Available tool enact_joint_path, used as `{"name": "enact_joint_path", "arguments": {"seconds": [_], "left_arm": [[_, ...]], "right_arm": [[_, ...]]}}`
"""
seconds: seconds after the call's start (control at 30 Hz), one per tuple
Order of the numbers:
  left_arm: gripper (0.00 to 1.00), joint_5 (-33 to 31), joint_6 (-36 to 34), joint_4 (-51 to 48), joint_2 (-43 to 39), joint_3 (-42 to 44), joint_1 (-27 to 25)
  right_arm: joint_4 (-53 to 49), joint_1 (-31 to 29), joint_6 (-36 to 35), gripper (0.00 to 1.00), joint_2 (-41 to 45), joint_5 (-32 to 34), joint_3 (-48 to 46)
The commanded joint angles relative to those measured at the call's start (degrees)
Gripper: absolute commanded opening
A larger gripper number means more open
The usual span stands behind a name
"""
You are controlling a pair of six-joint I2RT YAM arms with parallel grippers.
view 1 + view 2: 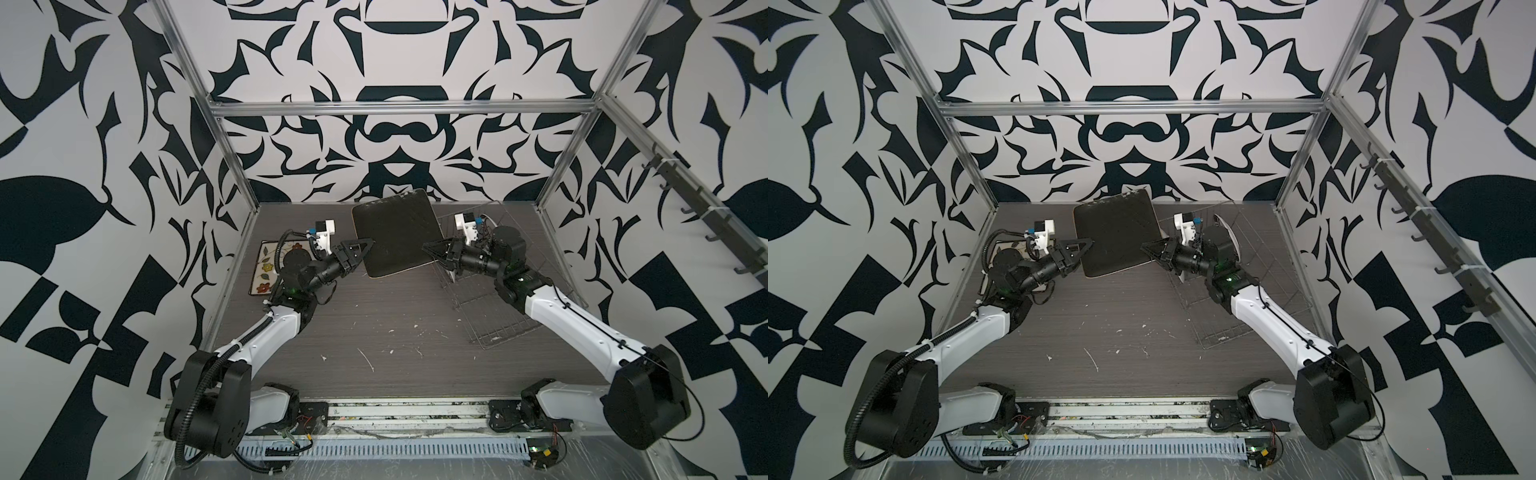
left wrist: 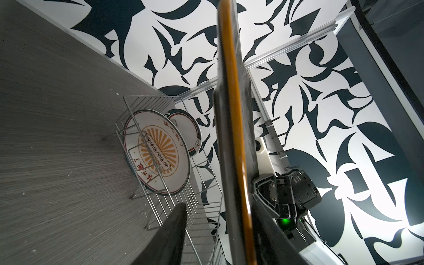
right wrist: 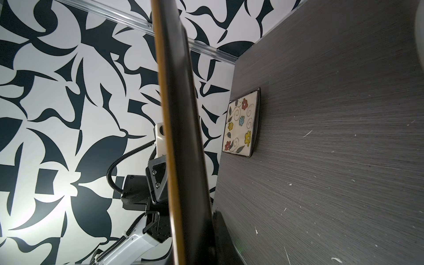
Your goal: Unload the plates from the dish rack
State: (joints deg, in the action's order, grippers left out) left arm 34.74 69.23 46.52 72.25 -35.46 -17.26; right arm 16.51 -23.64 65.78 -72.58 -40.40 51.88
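Black plate (image 1: pixel 397 237): aloft between both grippers; dish rack (image 1: pixel 490 320) lies behind the right one.
Right gripper (image 1: pixel 428 249): clamped on plate's right edge.
Left gripper (image 1: pixel 368 243): straddles the opposite edge with a gap showing; it should seat firmly before the right lets go.

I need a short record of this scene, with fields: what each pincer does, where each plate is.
black plate: in the air above the table, tilted, between both pincers
right pincer: shut on its right edge
left pincer: open around its left edge, one finger apart from it
flowered plate: flat on the table, left
round plates: two, standing in the dish rack
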Motion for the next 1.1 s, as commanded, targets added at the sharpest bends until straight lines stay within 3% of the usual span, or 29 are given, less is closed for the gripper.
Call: {"name": "enact_joint_path", "arguments": {"seconds": [0.0, 0.53, 0.7, 0.9, 1.07], "left_arm": [[0.46, 1.5, 1.0, 3.3, 2.3, -2.4, 0.2], [0.38, 4.0, 3.3, 7.1, 5.2, -2.9, 0.2], [0.29, 4.0, 3.7, 7.7, 5.3, -3.0, 0.2], [0.35, 4.0, 3.9, 7.7, 5.4, -2.8, 0.2], [0.31, 4.2, 4.1, 7.8, 5.5, -2.8, 0.2]], "right_arm": [[13.9, 0.0, 0.1, 0.00, 3.1, -2.7, 2.7], [8.0, 0.0, -4.4, 0.00, 3.7, -3.8, 4.6], [8.1, 0.0, -4.1, 0.00, 3.4, -3.6, 4.5], [8.6, 0.1, -4.1, 0.00, 3.7, -2.0, 5.1], [8.5, 0.1, -3.7, 0.00, 2.9, -2.7, 6.4]]}}
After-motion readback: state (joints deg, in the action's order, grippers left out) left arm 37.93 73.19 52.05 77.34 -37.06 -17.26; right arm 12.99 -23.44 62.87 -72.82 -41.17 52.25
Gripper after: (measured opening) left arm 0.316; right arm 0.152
